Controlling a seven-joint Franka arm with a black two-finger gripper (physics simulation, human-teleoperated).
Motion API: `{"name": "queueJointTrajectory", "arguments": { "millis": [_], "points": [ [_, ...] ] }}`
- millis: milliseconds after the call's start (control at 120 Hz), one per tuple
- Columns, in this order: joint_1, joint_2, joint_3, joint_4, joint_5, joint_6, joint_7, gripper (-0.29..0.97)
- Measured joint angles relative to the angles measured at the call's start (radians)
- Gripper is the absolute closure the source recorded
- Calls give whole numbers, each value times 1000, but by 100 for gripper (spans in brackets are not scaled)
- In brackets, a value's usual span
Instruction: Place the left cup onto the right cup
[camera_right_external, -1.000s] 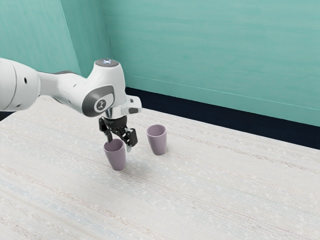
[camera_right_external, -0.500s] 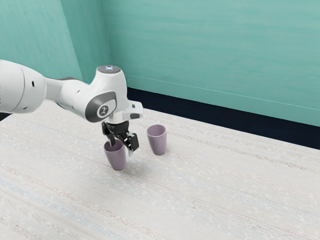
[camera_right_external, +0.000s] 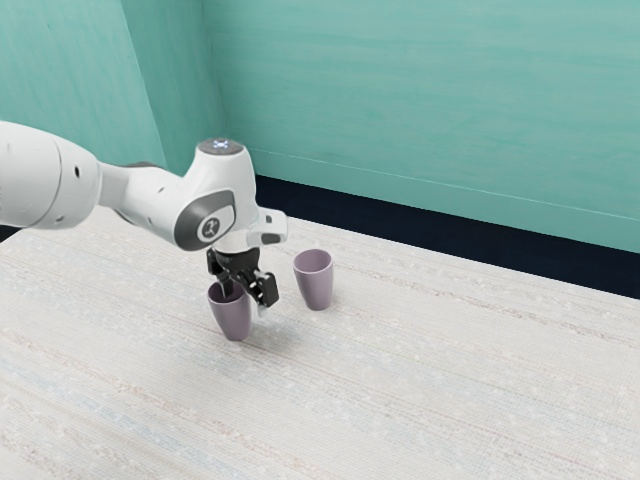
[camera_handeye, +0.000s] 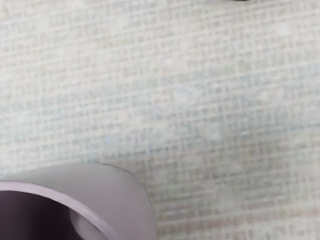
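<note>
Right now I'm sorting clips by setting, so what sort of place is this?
Likely a bare simulated test room, not a home: plain teal walls, a dark band below them, and one pale woven-textured table with a white robot arm reaching over it.

Pale table (camera_right_external: 450, 380), whitish woven-looking grain with faint streaks running across; the wrist view shows the same weave up close. Teal wall (camera_right_external: 420, 90) behind, with a thin lighter line low on it. Second teal wall panel (camera_right_external: 165, 70) meets it at a corner. Dark strip (camera_right_external: 480, 235) sits between wall and the table's far edge.
</note>
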Motion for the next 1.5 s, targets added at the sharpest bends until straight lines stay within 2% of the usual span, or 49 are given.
{"name": "queueJointTrajectory", "arguments": {
  "millis": [333,583,1217,1500],
  "points": [
    [-1,22,0,2,0,22,12,4],
    [-2,43,0,5,-1,44,18,12],
    [-2,43,23,3,-6,55,26,62],
    [-2,43,24,3,-6,53,26,75]
  ]
}}
